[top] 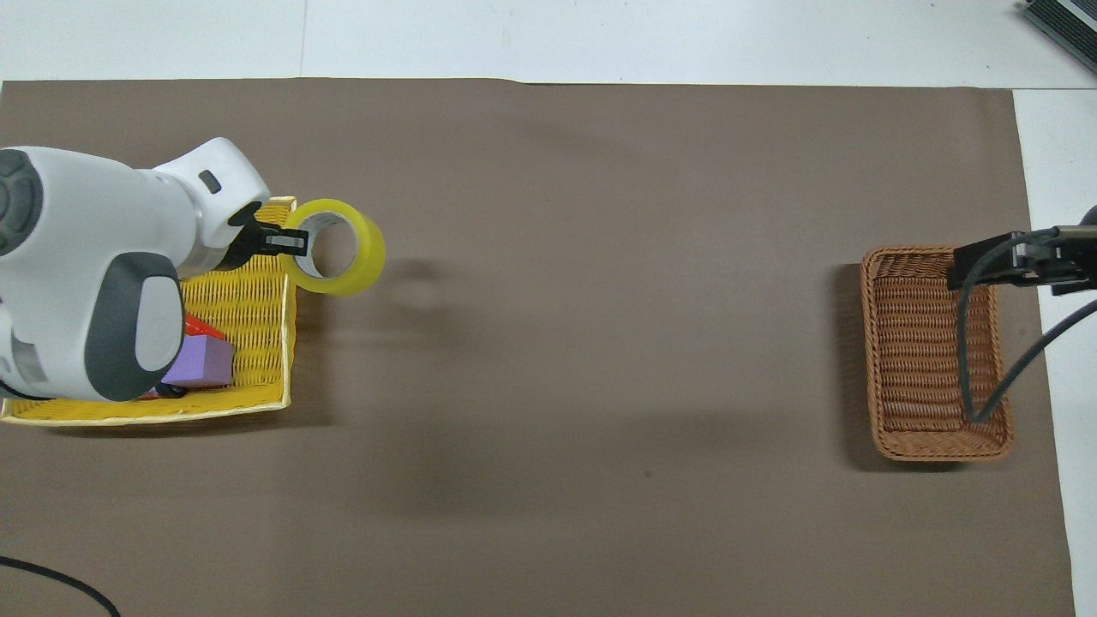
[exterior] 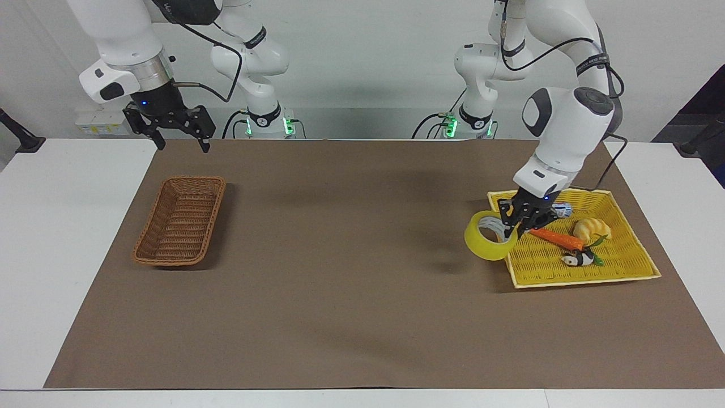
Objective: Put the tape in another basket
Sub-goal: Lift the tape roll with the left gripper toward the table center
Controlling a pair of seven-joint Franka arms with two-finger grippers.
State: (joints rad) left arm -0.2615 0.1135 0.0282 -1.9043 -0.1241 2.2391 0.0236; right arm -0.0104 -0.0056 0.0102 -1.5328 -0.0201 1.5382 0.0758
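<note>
Left tool grips tape; wicker basket well apart.

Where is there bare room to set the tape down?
The brown mat between the yellow tray and the wicker basket is bare, and so is the basket's inside. The tray is crowded. The left gripper holds the tape over the tray's edge; the right gripper waits above the basket.

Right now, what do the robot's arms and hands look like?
Both arms are smooth, rounded white shells with dark grey joint caps and loose black cables. The left hand and right hand are black two-finger claws, each with a small blue light above. Green lights glow at the bases.
</note>
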